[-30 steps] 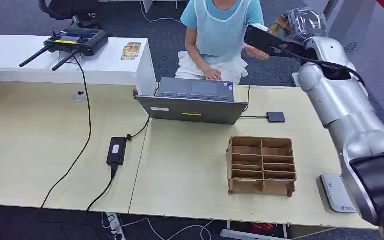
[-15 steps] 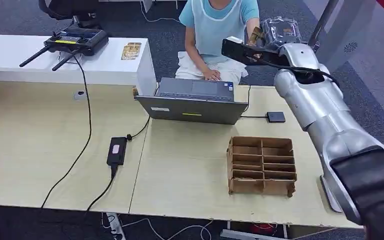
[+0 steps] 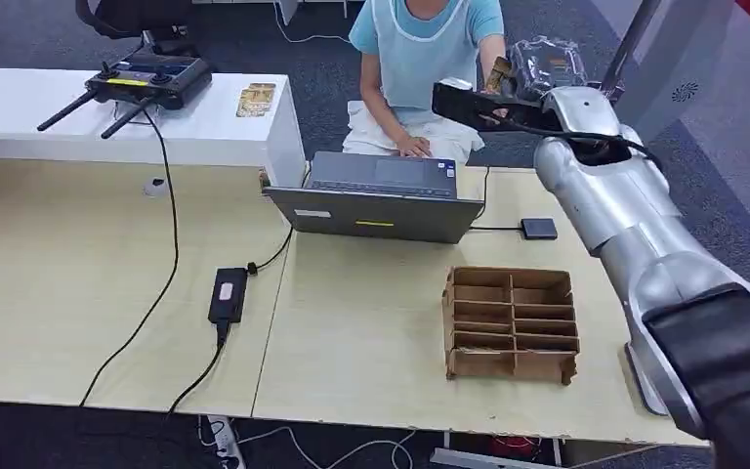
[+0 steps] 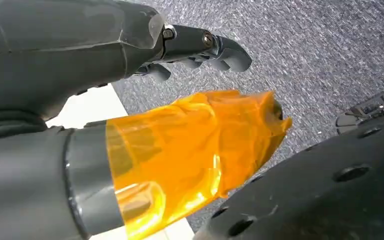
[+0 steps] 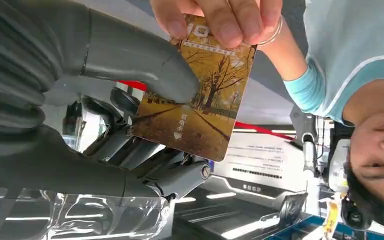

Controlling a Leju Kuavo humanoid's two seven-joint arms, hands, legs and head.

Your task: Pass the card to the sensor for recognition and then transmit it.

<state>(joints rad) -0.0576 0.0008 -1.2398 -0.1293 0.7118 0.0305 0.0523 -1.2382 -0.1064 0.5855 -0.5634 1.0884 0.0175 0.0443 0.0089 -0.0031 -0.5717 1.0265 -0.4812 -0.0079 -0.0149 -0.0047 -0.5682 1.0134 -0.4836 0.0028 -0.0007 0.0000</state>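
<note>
My right hand (image 3: 542, 61) is raised beyond the table's far edge, in front of a seated person (image 3: 425, 59). It holds a card (image 5: 200, 105) printed with golden autumn trees, with the thumb (image 5: 145, 65) pressed on its face and the dark fingers behind it. The person's hand (image 5: 220, 20) pinches the card's other end. In the head view the card (image 3: 497, 72) is a small gold patch beside my hand. A small black pad (image 3: 539, 229), wired to the laptop, lies on the table below. My left hand (image 4: 105, 75) hangs over the carpet, holding nothing, its thumb (image 4: 190, 145) wrapped in orange film.
An open laptop (image 3: 381, 198) stands mid-table. A brown cardboard divider box (image 3: 512, 323) is near the right front, and a white device (image 3: 645, 376) lies partly under my right arm. A black power brick (image 3: 228, 293) and cables lie to the left. A white bench (image 3: 205, 127) carries a controller (image 3: 142, 80).
My right arm has swung left toward the person, carrying the card with it. The person's hand has come up and now pinches the card.
</note>
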